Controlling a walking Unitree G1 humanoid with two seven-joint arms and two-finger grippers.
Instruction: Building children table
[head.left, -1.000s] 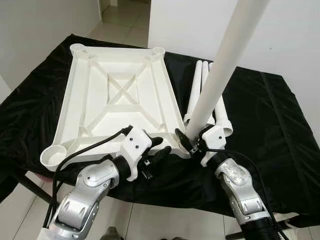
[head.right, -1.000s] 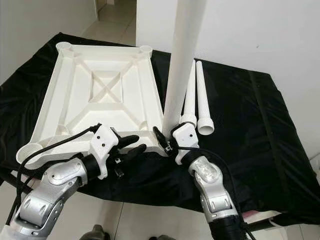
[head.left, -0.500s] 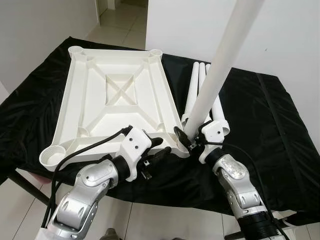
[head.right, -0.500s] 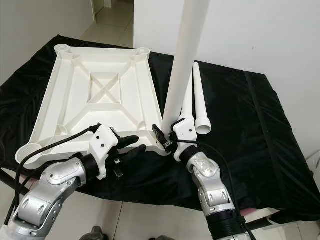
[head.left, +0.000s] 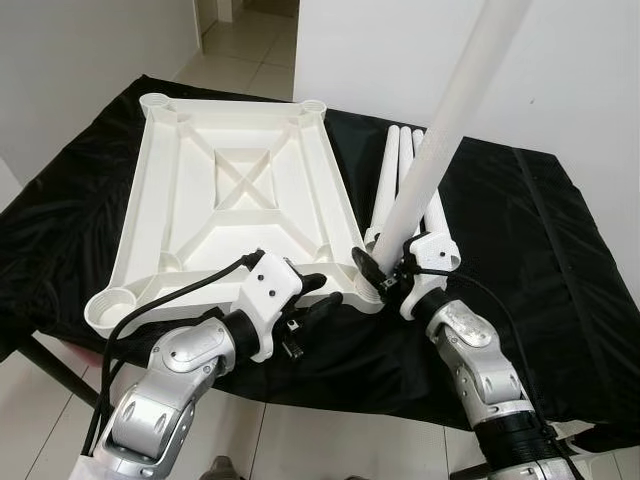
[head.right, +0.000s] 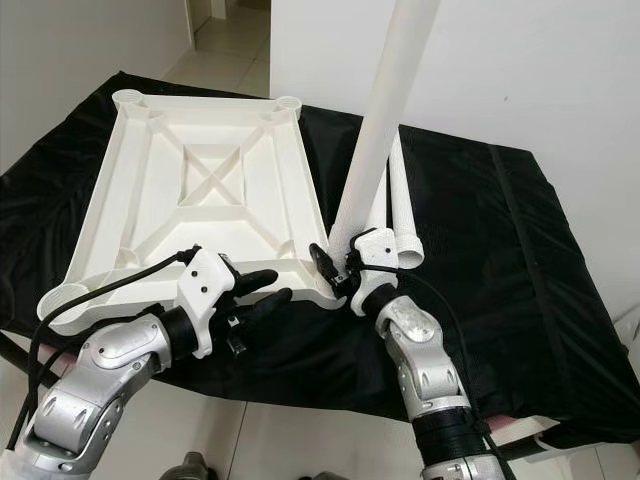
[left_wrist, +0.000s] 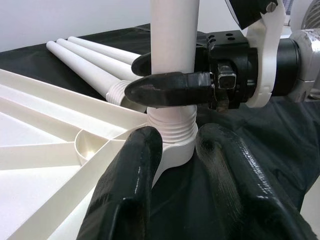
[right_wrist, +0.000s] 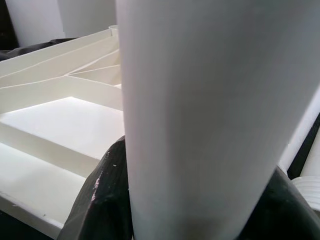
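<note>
The white tabletop (head.left: 240, 190) lies upside down on the black cloth, with round sockets at its corners. My right gripper (head.left: 375, 275) is shut on a long white leg (head.left: 440, 150). The leg stands nearly upright, leaning right, its threaded end (left_wrist: 172, 127) in the near right corner socket (left_wrist: 175, 150). My left gripper (head.left: 318, 297) is at the tabletop's front edge beside that corner. It is open, with its fingers (left_wrist: 130, 180) pointing at the socket, short of it. In the right wrist view the leg (right_wrist: 200, 100) sits between the black fingers.
Three spare white legs (head.left: 395, 175) lie side by side on the cloth, right of the tabletop and behind the held leg. The black-draped table (head.left: 540, 260) has bare cloth on its right side. A white wall rises behind, and tiled floor lies below the front edge.
The held leg's top has tipped further to the right while its base stays at the corner socket. The left gripper has barely moved.
</note>
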